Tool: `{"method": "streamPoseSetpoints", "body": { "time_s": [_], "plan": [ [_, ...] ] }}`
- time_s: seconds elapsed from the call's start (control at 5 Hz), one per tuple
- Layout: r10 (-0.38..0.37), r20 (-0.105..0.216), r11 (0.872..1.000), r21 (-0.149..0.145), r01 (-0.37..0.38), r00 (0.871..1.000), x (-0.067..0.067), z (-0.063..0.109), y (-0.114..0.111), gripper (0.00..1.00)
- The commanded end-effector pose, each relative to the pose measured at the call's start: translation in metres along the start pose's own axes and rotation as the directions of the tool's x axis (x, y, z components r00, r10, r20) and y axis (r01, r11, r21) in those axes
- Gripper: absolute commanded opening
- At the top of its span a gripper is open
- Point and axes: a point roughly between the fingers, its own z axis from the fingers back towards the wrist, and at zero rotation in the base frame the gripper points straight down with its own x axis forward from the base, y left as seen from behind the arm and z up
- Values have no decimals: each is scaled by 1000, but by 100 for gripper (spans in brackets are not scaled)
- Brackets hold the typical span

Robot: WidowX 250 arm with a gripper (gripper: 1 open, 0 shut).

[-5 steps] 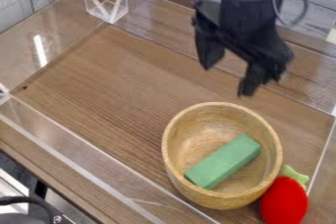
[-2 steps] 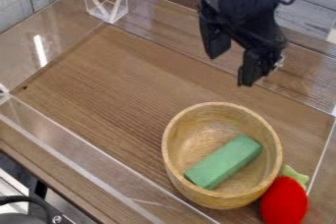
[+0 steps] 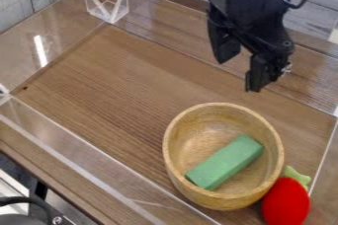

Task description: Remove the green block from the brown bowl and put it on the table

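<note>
Hovering spread-fingered beyond the brown bowl [image 3: 223, 156], the tool [image 3: 251, 61] is risking clipping the thick rim descending, since the green block [image 3: 224, 162] is lying slanted inside, near the strawberry toy [image 3: 286, 200].

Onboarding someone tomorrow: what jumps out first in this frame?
The black gripper hangs open at upper right, above the table. At lower right, the green block lies slantwise inside the brown bowl, with a red strawberry toy against the bowl's right rim.
</note>
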Motion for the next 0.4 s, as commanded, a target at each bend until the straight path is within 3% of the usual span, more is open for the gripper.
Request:
{"method": "streamPoseSetpoints", "body": {
  "time_s": [0.0,0.2],
  "plan": [
    [14,39,1000,0,-14,999,4,11,5,100],
    [34,33,999,-8,-34,999,2,11,9,100]
  ]
}}
